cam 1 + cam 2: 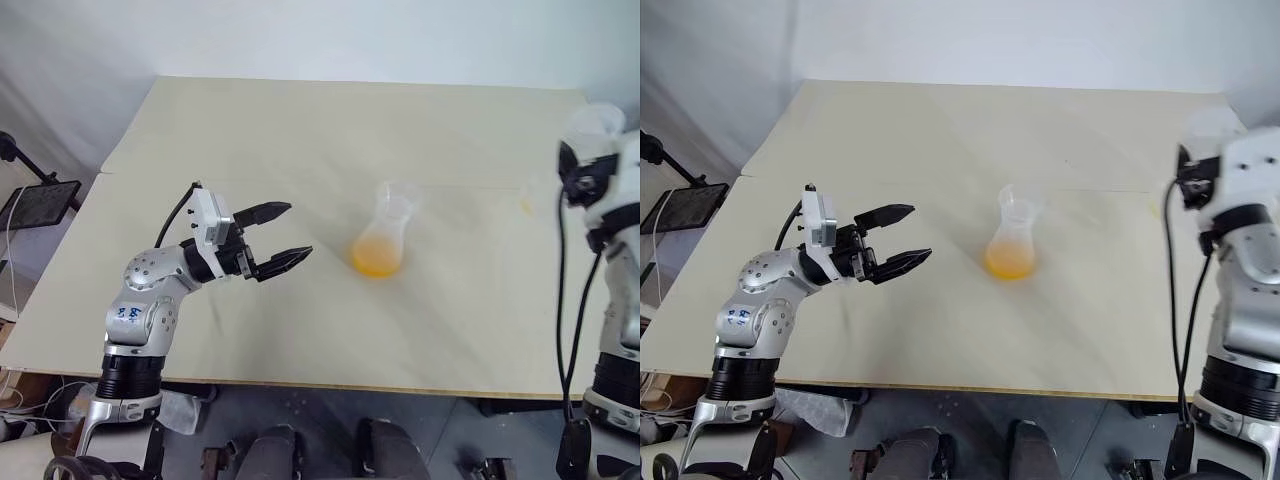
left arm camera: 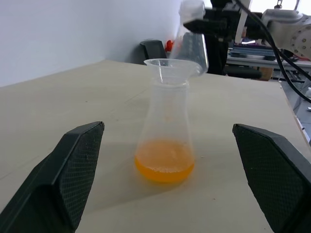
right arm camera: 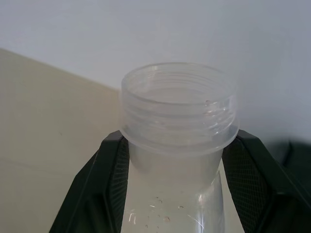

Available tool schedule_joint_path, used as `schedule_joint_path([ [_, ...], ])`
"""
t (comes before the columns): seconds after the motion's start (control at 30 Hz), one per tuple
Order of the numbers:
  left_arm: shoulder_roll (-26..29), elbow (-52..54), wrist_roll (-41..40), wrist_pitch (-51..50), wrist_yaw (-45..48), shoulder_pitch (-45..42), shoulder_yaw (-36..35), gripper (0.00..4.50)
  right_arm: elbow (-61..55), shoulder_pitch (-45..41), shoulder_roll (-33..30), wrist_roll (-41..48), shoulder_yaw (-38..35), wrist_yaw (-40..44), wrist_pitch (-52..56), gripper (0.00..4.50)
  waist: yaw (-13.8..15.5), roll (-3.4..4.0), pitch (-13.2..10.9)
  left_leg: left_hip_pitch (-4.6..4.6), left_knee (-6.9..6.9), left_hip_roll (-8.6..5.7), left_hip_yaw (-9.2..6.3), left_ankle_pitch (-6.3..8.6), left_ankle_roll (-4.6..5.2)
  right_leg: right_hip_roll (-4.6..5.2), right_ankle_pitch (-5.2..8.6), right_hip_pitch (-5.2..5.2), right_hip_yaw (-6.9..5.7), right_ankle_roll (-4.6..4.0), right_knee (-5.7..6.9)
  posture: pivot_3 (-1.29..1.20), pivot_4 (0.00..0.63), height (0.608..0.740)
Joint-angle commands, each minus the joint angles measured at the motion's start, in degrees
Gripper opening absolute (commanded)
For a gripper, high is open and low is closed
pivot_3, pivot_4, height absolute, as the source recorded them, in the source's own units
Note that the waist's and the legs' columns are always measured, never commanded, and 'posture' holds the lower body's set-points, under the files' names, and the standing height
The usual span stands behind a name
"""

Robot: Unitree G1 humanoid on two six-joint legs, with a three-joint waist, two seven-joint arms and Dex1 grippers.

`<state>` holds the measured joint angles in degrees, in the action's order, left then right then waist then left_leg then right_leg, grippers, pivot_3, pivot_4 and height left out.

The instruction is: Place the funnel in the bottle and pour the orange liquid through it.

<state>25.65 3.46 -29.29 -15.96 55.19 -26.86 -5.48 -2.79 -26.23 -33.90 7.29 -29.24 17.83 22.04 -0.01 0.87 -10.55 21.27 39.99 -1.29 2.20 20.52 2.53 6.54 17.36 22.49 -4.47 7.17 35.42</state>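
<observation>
Pale wooden counter holds the bottle mid-surface, funnel seated, orange liquid pooled inside. Left gripper waits beside it, fingers wide. Right gripper clamps an emptied flask well right; setting that down looks next.

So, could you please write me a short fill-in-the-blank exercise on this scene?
1. The funnel sits in the neck of the ____.
2. The orange liquid lies at the ____ of the bottle.
3. The right gripper is shut on a clear, nearly empty ____.
4. The left gripper is ____.

Missing words: bottle; bottom; flask; open
</observation>
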Motion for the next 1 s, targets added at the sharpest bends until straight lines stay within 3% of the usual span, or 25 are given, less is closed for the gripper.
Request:
schedule_joint_path([
  [0.03,0.02,-0.18,-0.55,0.44,0.58,-2.09,0.5,4.5,6.11,-2.1,0.28,3.59,-3.6,-2.06,-1.7,2.39,-0.11,0.02,-0.01,0.0,-0.01,0.02,0.01,0.0,0.0,-0.02,0.0,0.01,-0.01,0.0,0.0,0.0,0.15,0.74],
  [0.33,0.24,-0.61,-0.68,0.44,0.74,-2.58,0.64,4.5,17.29,-4.55,-1.96,7.77,-3.17,1.0,-5.33,2.39,-0.24,0.06,-0.01,-0.06,-0.04,0.04,0.17,-0.01,0.01,-0.03,0.0,0.08,0.03,0.0,0.05,0.0,0.15,0.74],
  [0.53,-0.04,-0.25,-0.76,0.41,0.41,-2.32,0.61,4.5,18.87,-4.77,-3.58,10.02,-3.77,2.56,-6.52,4.45,-0.22,0.06,-0.02,-0.04,-0.04,0.04,0.16,-0.01,0.01,-0.02,0.0,0.08,0.06,0.0,0.06,0.0,0.15,0.74],
  [1.0,1.45,-0.75,-0.53,0.37,1.4,-0.94,0.15,4.5,10.99,7.71,-13.94,17.07,-9.03,15.85,-5.4,4.45,0.14,0.06,-0.02,0.0,-0.03,0.02,0.08,-0.02,0.03,0.02,0.0,0.02,0.06,0.0,-0.03,0.0,0.15,0.74],
])
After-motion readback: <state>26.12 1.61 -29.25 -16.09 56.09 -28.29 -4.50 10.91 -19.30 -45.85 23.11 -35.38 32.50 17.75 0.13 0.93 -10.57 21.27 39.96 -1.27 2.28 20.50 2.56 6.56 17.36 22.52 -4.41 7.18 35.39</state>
